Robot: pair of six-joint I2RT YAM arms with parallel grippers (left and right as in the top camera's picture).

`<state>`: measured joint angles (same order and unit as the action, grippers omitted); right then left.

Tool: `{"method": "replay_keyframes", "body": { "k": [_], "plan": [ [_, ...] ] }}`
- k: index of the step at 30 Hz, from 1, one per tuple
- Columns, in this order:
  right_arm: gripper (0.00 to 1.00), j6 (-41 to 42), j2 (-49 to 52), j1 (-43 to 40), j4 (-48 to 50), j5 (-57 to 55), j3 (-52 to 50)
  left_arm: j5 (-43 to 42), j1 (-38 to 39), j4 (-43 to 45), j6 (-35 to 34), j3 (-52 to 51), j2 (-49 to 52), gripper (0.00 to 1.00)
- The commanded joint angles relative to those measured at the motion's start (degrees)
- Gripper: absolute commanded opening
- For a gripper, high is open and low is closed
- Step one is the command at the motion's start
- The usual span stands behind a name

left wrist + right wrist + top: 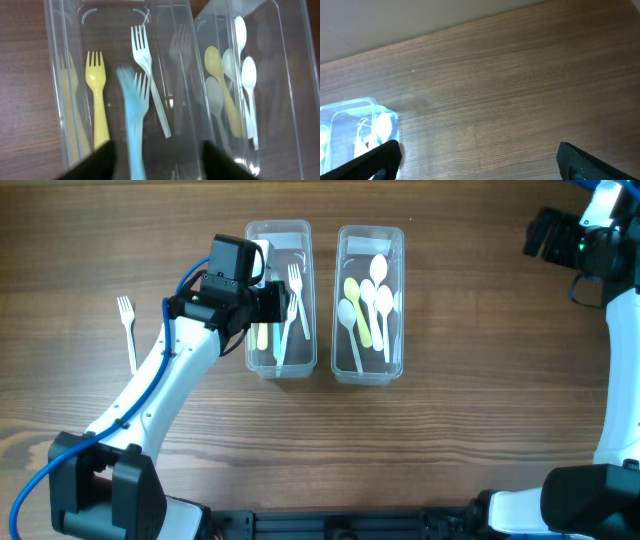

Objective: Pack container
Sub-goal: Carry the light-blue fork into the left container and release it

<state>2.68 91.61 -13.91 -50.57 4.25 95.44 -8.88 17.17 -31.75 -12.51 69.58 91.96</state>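
Observation:
Two clear plastic containers stand side by side. The left container (278, 365) (55, 75) holds a yellow fork (96, 95) and white forks (145, 65). The right container (370, 372) (285, 75) holds yellow and white spoons (368, 300) (230, 80). My left gripper (272, 302) (157, 162) hovers over the left container with its fingers wide apart. A blurred light blue fork (132, 120) lies between them, touching neither finger. One white fork (127, 330) lies on the table to the left. My right gripper (540, 235) (480, 160) is open and empty at the far right.
The wooden table (480, 420) carries nothing else. In the right wrist view a corner of the spoon container (350, 130) shows at the lower left. The right arm's column (620, 380) stands along the right edge.

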Motion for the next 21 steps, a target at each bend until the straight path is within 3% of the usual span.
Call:
{"method": "replay_keyframes", "body": {
  "k": [1, 6, 21],
  "plan": [
    [1.0, -0.6, 0.3, 0.2, 0.2, 0.2, 0.1, -0.2, 0.1, 0.3, -0.1, -0.5, -0.7, 0.66],
    [1.0, -0.6, 0.3, 0.2, 0.2, 0.2, 0.1, 2.0, -1.3, -0.2, -0.1, -0.5, -0.8, 0.63],
    [1.0, -0.6, 0.3, 0.2, 0.2, 0.2, 0.1, 2.3, -3.8, -6.2, -0.2, -0.5, -0.8, 0.66]
  ]
}}
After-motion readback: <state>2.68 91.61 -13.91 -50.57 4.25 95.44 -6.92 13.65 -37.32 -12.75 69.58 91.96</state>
